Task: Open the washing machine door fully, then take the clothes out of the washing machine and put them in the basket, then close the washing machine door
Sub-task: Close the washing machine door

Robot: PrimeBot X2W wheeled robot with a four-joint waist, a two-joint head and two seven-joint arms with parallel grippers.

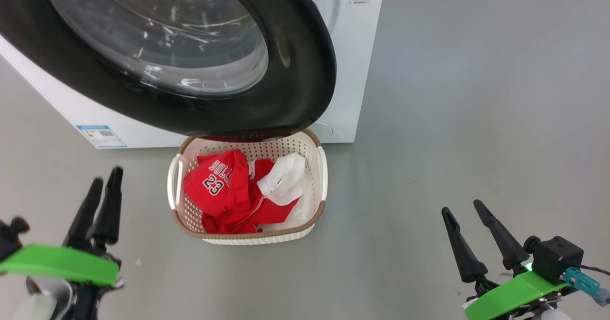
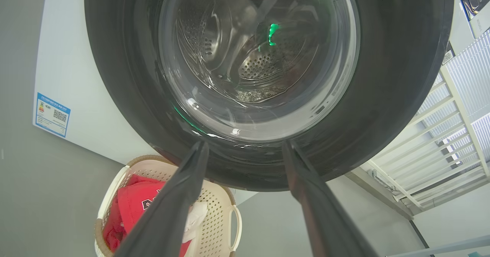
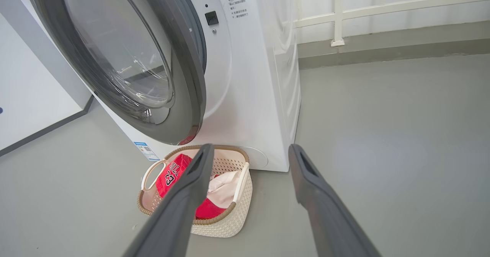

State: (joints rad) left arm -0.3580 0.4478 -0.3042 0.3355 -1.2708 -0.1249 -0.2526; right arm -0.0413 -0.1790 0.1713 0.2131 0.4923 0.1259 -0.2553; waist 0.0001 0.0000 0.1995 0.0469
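Left gripper (image 1: 107,176): low at the left of the head view, fingers pointing up. In the left wrist view the two dark fingers (image 2: 180,199) stand wide apart, nothing between them. They point at the lower rim of the washing machine door (image 2: 402,77); I cannot tell whether the tips touch the rim.

Right gripper (image 1: 462,206): low at the right of the head view, fingers spread, empty. It hangs over bare grey floor (image 1: 476,120), well apart from the machine and the basket.

Door: glossy black rim around a bulging glass window. The perforated steel drum (image 2: 260,62) shows through the glass. In the right wrist view the free edge stands off the front panel and the latch slot beside it is exposed, so the door is ajar, not flush. In the head view its lower rim overhangs the far end of the basket.

Washing machine (image 1: 352,48): white, standing on the floor, small blue label (image 1: 101,136) low on its front.

Basket (image 1: 248,234): cream, perforated, brown rim, on the floor just in front of the machine, below the door.

Clothes (image 1: 224,191): inside the basket, red jersey with "BULLS 23" facing up, a white piece crumpled on its right.

White railing (image 3: 383,8) along the wall beyond the machine.
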